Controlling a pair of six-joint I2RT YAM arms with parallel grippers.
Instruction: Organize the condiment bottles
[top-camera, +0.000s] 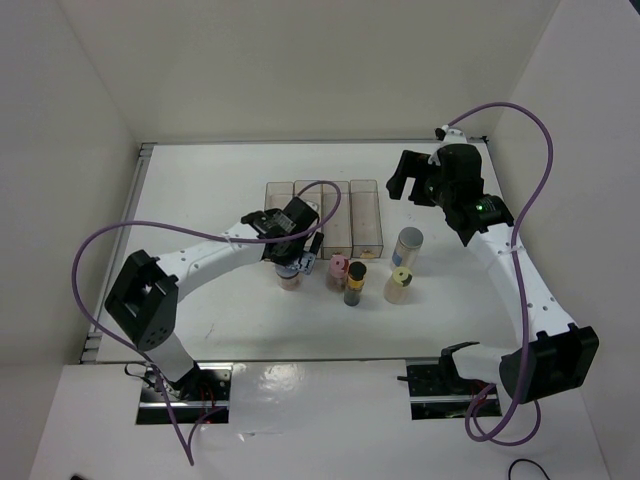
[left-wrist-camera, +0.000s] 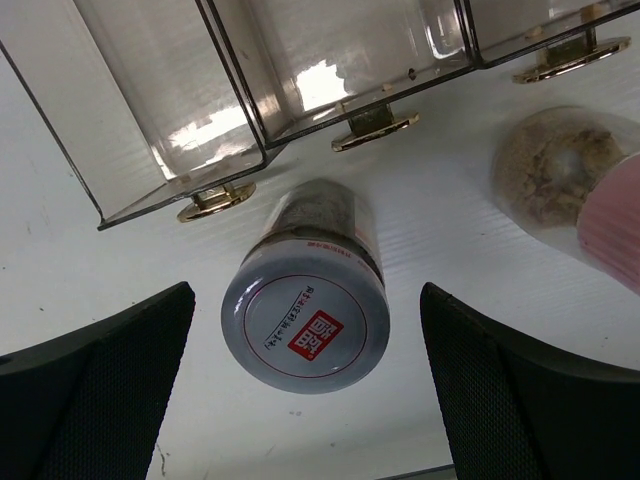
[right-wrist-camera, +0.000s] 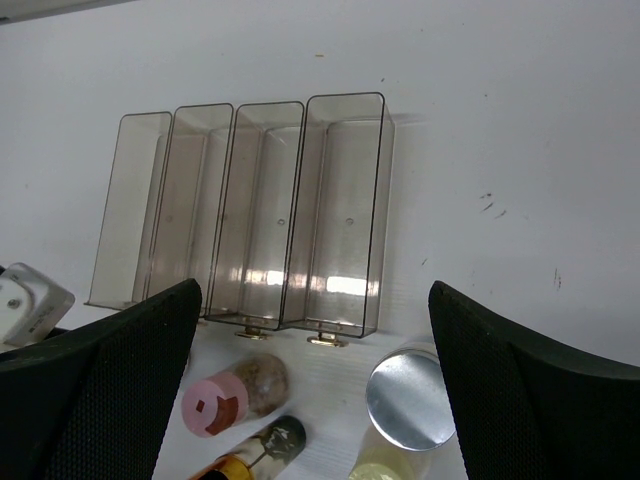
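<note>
Your target, the small cylindrical spice jar with the pale lid (left-wrist-camera: 305, 322), stands upright on the white table (left-wrist-camera: 470, 220), just in front of the clear four-slot plastic tray (left-wrist-camera: 180, 130). Your left gripper (top-camera: 300, 262) hangs over it, spread wide, a finger either side, touching nothing. The jar looks light and rigid, its smooth wall likely slick, so close on the body just under the lid. That lid carries a red square label with white characters, ringed by fine print too small to read. To the right stand the pink-lidded jar (top-camera: 338, 266), the dark gold-capped jar (top-camera: 354, 283), the yellow-green-lidded jar (top-camera: 400, 283) and the taller grey-lidded jar (top-camera: 409, 243). Your right gripper (top-camera: 408, 182) hovers beside the tray, spread and empty.
</note>
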